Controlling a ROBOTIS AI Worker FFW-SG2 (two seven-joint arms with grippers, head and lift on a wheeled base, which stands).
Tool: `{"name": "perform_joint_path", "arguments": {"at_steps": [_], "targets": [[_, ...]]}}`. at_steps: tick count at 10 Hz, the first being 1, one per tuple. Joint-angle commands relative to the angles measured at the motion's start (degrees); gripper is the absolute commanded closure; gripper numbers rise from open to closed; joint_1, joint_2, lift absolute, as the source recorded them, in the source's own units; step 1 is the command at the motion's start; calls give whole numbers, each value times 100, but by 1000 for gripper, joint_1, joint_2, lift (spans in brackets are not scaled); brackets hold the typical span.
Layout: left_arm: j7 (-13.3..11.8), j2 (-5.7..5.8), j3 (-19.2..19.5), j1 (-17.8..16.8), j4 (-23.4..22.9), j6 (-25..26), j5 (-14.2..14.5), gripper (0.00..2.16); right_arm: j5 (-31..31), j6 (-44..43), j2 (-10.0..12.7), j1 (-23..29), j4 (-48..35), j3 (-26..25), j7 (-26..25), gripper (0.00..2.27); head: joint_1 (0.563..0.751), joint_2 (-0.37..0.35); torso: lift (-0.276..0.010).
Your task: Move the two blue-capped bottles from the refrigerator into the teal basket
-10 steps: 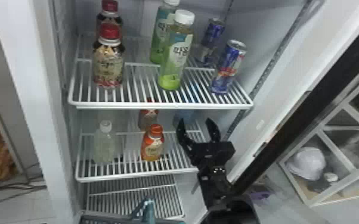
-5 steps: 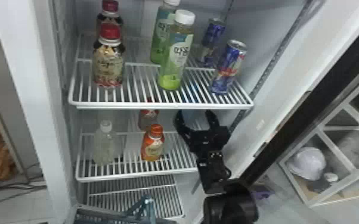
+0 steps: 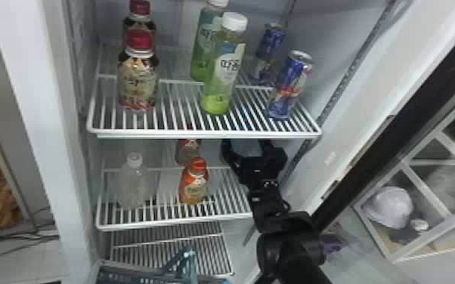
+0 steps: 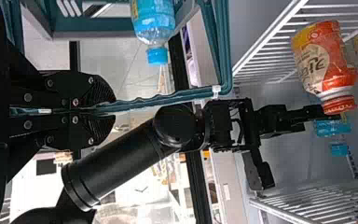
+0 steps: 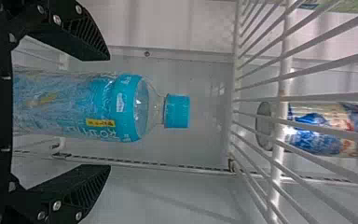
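A blue-capped clear plastic bottle (image 5: 98, 107) stands between the right gripper's (image 3: 245, 146) open fingers; the left gripper (image 4: 109, 108) grips the teal plastic basket (image 4: 98, 35).

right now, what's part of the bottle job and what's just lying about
For the job:
- blue-capped bottle in the refrigerator
- right gripper, open around it
- other blue-capped bottle
- teal basket
- left gripper, shut on its handle

Just lying about:
- red-capped bottles
- green bottles
- blue cans
- orange bottle
- clear bottle

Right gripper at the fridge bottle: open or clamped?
Open. The right gripper has its fingers spread either side of the blue-capped bottle, with a visible gap on both sides.
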Motion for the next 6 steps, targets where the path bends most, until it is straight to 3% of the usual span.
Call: {"name": "perform_joint_path", "arguments": {"at_steps": [1,4,6], "targets": [[-1,19,-4,10,2,-10,20,1108,-6,152,-12,-48,24,2,0,302,695,-350,-136],[-1,19,-4,10,2,-38,28,1108,-6,236,-21,-62,-18,2,0,605,695,-350,-136],[-1,19,-4,24,2,-52,28,1108,-6,166,-30,-20,-74,11,0,605,695,-350,-136]]}}
